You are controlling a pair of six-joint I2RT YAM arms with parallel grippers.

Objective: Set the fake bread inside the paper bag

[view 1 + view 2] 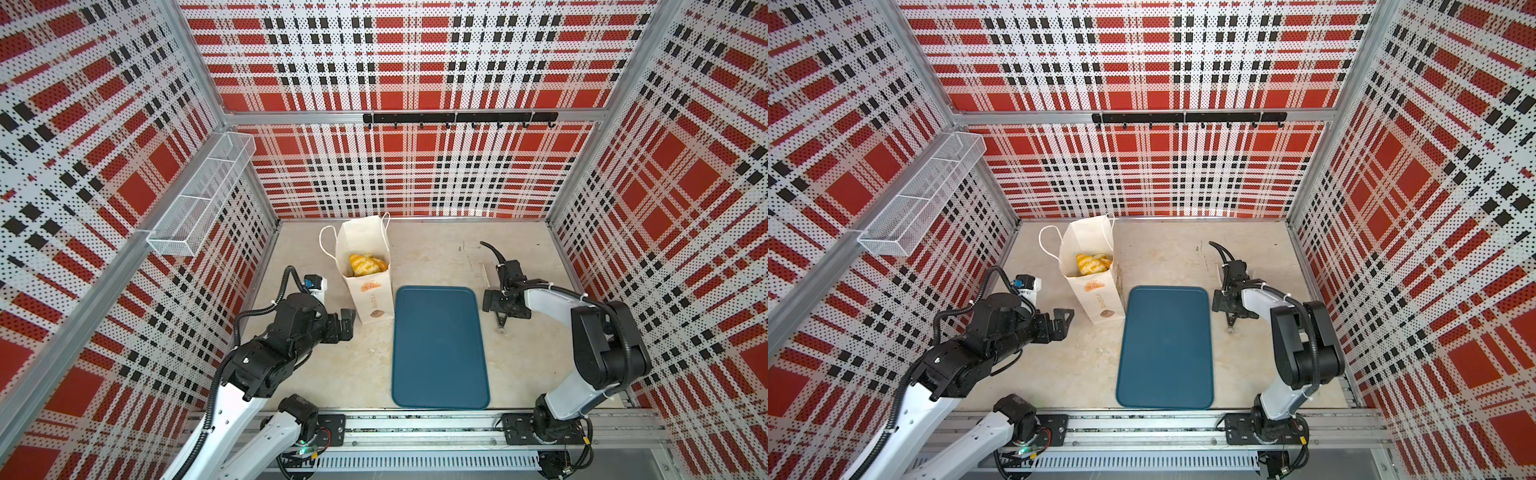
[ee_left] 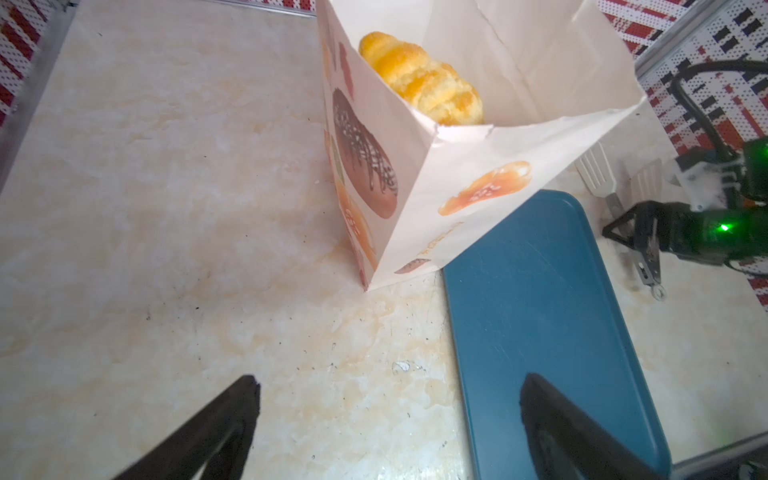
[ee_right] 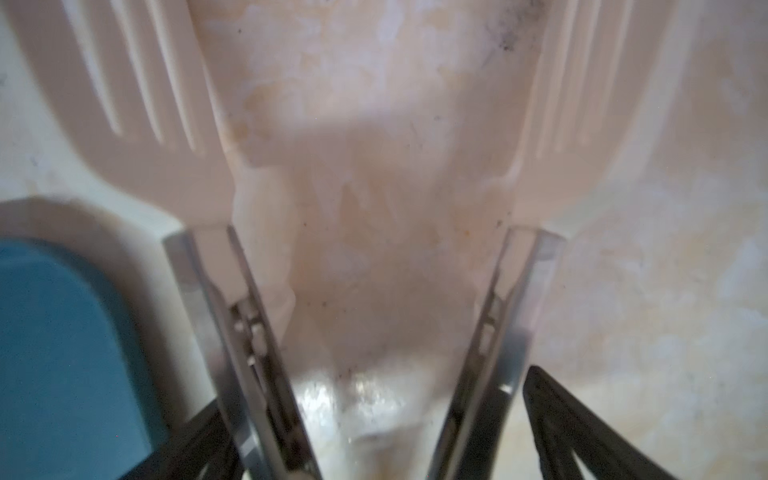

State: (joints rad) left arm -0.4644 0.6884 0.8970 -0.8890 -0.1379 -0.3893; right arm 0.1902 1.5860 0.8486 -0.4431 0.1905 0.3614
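As the paper bag stands upright, fake bread lies inside.

Noted paper bag upright toward the back of the table, mouth open, bread showing inside. Logged blue tray lying flat just beside the bag, on its right. Found left gripper near the bag's base, not touching it, and right gripper low over tongs right of the tray.

Left gripper low, arm bent, jaws wide apart. Right gripper low too, jaws seemingly spread; view blurred.
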